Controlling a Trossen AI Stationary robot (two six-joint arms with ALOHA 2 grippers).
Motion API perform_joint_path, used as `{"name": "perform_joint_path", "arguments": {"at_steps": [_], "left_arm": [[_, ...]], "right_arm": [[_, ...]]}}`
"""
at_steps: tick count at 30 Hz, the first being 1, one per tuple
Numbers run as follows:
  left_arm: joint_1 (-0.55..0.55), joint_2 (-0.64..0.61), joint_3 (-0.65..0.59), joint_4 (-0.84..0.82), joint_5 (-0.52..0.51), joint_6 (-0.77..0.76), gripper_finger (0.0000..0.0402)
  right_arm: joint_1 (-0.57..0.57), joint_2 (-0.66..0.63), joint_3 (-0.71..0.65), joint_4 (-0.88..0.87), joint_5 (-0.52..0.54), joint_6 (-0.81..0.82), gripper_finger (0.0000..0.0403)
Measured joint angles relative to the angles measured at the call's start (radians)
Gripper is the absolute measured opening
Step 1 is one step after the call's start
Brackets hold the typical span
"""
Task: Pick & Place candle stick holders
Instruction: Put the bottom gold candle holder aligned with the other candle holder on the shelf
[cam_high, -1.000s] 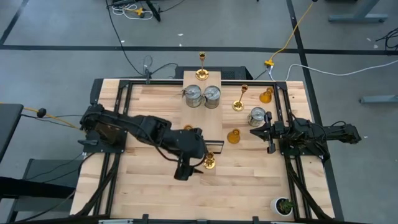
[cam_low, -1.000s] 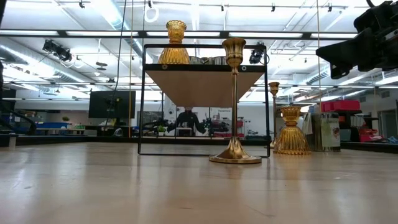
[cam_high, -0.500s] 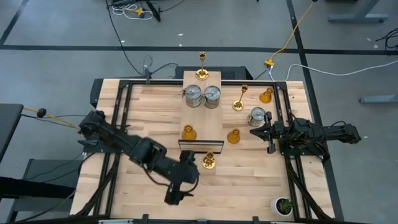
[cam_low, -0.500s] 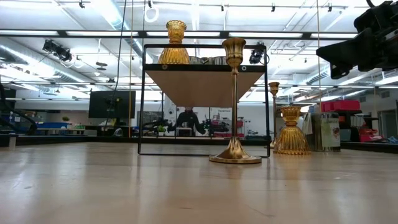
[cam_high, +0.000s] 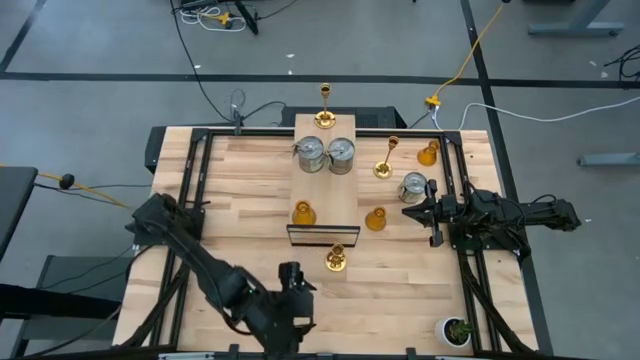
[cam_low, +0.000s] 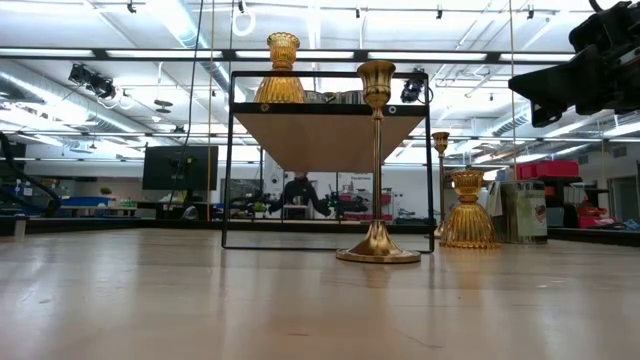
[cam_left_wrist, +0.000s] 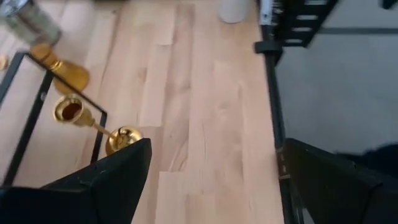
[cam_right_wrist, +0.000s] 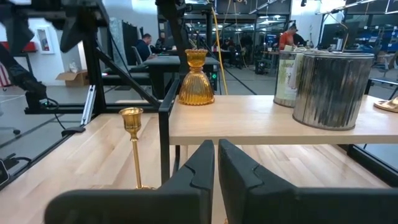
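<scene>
A slender gold candlestick stands upright on its round base on the table, just before the raised shelf. On the shelf stand two silver cans, an amber holder and another gold candlestick. A third gold candlestick, a can and two amber holders stand on the table to the right. My left gripper hovers open and empty near the table's near edge. My right gripper rests shut at the right.
A small potted plant stands in the near right corner. Black frame rails run along the table's sides. Bare wood lies between the shelf and the near edge.
My left arm has swung from beside the gold candlestick at the shelf's front toward the table's near edge, sinking and turning its gripper toward the right. The gripper has stayed open and empty. The candlestick has kept upright where it was.
</scene>
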Motion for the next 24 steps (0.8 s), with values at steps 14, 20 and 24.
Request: {"name": "perform_joint_path", "arguments": {"at_steps": [14, 20, 24], "left_arm": [[0.021, 0.195, 0.000, 0.014, -0.291, -0.128, 0.0369], [0.046, 0.237, 0.000, 0.024, -0.366, -0.117, 0.0369], [0.056, 0.244, -0.001, 0.043, -0.381, -0.135, 0.0369]], "right_arm": [[0.000, 0.000, 0.000, 0.000, 0.000, 0.000, 0.0027], [0.000, 0.000, 0.000, 0.000, 0.000, 0.000, 0.0027], [0.000, 0.000, 0.000, 0.000, 0.000, 0.000, 0.0027]]}}
